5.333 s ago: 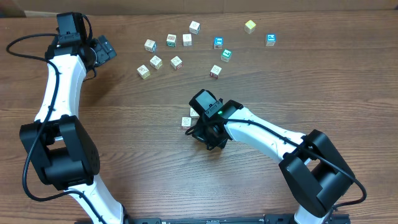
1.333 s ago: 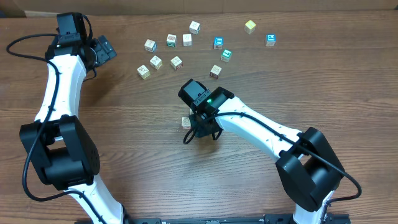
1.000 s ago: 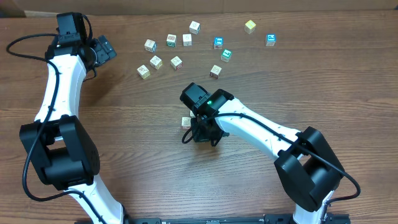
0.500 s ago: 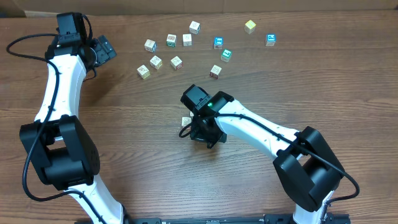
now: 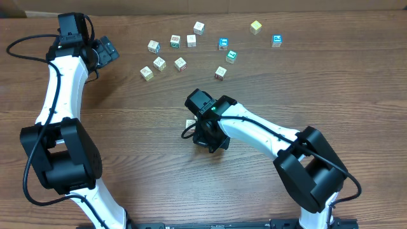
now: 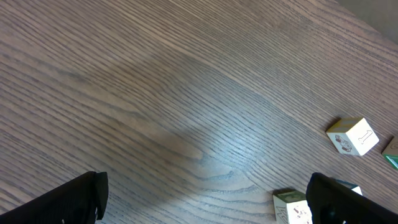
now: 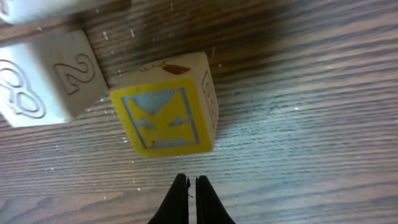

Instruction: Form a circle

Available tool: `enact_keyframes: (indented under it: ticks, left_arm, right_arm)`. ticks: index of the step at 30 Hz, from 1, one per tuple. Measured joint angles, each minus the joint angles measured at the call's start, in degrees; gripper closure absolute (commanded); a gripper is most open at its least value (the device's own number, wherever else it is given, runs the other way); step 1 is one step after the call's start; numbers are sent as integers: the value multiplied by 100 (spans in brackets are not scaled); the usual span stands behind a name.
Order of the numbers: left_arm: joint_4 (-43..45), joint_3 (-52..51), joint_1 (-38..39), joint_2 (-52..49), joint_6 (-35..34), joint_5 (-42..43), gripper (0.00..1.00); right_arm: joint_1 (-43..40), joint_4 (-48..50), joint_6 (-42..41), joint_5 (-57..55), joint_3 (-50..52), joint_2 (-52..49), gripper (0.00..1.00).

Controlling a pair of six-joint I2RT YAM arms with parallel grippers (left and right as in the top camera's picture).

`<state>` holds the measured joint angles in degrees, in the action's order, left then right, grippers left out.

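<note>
Brown wood-grain table (image 5: 127,146) fills every view, with a strip of cardboard along its far edge in the overhead view. The right arm reaches in from the near right, and the right hand (image 5: 208,137) points down at mid-table. From above, its black body covers most of the clump of picture cubes (image 5: 189,123): a single pale cube shows just to its left.

The right wrist view shows what the overhead view hides. The hand's two fingertips (image 7: 182,186) are pressed together with nothing between them. Just beyond them, a thin strip of wood between, sits a yellow-faced cube (image 7: 165,121) bearing a pale grey-blue figure. Close against its left side is a whitish number cube (image 7: 46,81) marked 2 and 8; whether the two touch I cannot tell. The edge of a third pale cube (image 7: 37,7) shows at the far left corner.

Farther off, well apart from the clump, a loose scatter of cubes (image 5: 180,63) runs across the far side of the table, two of them bright blue.

At the far left, the left hand (image 5: 107,49) hovers beside that scatter. Only its wrist view shows its fingers (image 6: 68,199) spread wide, wood grain between them. A dark-marked white cube (image 6: 352,135) lies to the right.
</note>
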<state>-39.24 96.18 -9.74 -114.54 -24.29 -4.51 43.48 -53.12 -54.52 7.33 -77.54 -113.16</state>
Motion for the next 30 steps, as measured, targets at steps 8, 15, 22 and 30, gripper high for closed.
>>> enact_keyframes:
  ticks: [8,15,22,30]
  left_arm:
    - [0,0,0,0,0,0,0]
    - [0,0,0,0,0,-2,0]
    - [0,0,0,0,0,0,0]
    - [0,0,0,0,0,0,0]
  right_arm:
    - [-39,245,-76,114,0,-61,96]
    - [-61,358,-79,131,0,-63,96]
    - [-66,332,-81,146,0,-63,96]
    - [-70,205,-94,232,0,-63,96]
